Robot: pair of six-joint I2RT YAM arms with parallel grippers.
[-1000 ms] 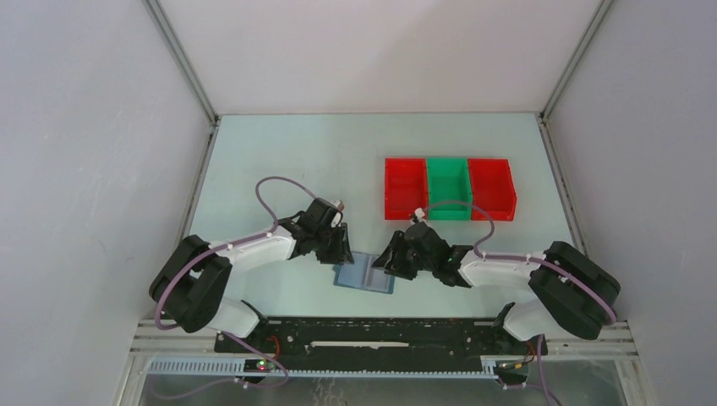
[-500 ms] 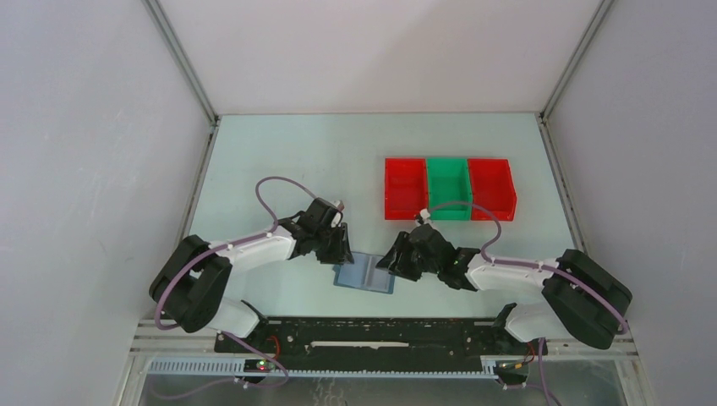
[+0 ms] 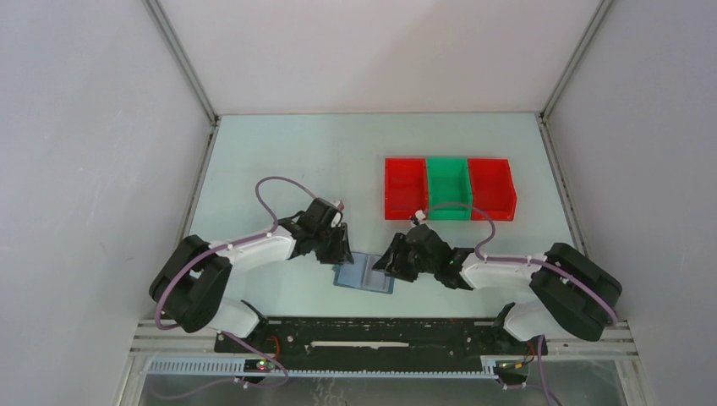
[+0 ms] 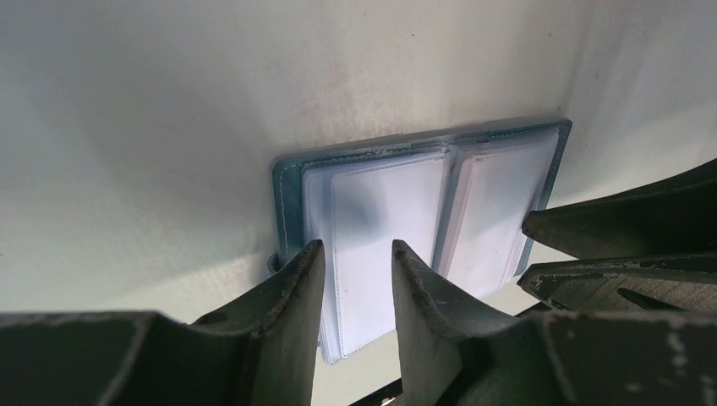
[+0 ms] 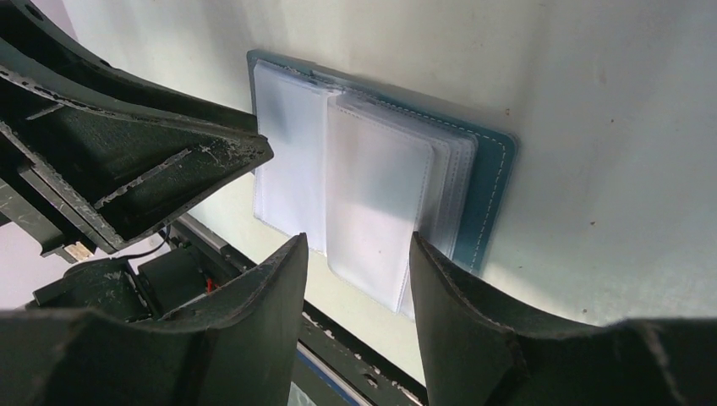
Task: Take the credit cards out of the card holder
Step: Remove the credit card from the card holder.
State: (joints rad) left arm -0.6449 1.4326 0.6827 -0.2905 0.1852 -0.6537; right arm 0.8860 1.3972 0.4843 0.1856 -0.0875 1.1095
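We see the holder (image 3: 364,276) lying open on the table (image 3: 279,169) near its front edge, between the arms. The left gripper (image 4: 357,247) is narrowly parted over its left half, the right gripper (image 5: 357,239) parted wider over its right half, and both are empty.

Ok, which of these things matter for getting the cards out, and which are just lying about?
For the job: card holder, lying open; left gripper; right gripper.
Lying about: red bin; green bin; second red bin.
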